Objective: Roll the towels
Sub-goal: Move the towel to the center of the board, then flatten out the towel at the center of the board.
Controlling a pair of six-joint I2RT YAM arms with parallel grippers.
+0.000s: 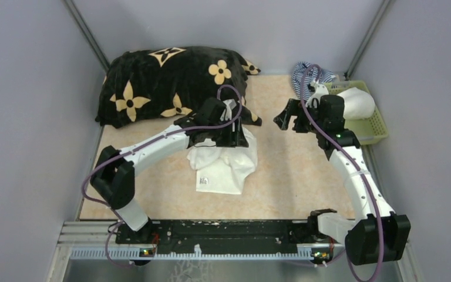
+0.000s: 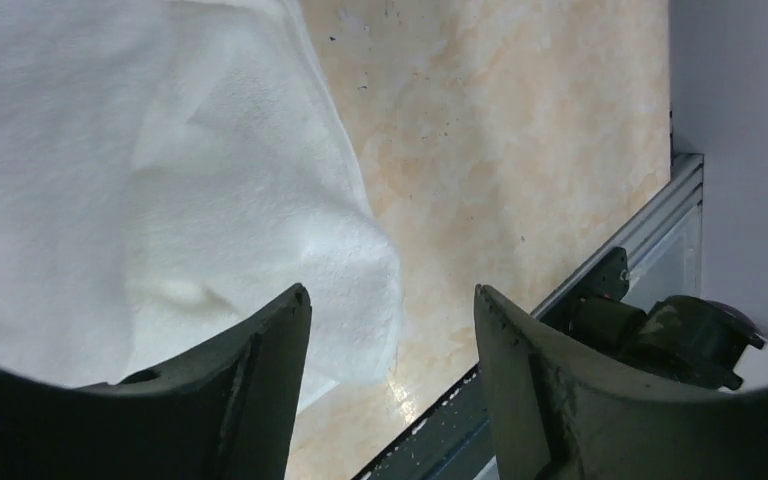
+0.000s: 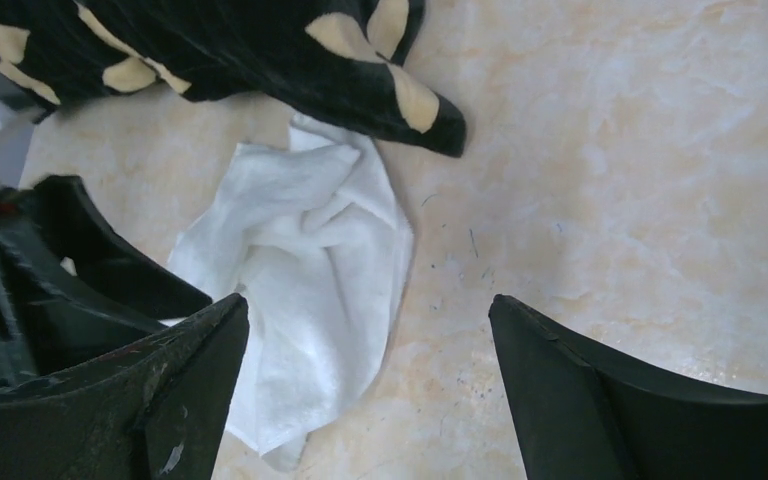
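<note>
Left tool (image 2: 392, 330) spread, nothing between its fingers; crumpled white towel (image 2: 160, 180) beside it on marbled worktop (image 2: 520, 130).

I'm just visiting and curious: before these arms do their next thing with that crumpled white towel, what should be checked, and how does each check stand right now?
1. Crumpled white terry towel lies flat for rolling: not ok, it is bunched in a heap.
2. Left gripper free of cloth: ok, jaws apart, nothing between them; the towel lies beside one finger.
3. Right gripper free: ok, jaws wide, holding nothing.
4. Towel clear of the black pillow with tan flowers: not ok, its far edge reaches the pillow's corner; whether they touch, cannot tell.
5. Bare marbled table surface beside the towel for spreading: ok.
6. Rolled white towel sits in the green basket: ok.
</note>
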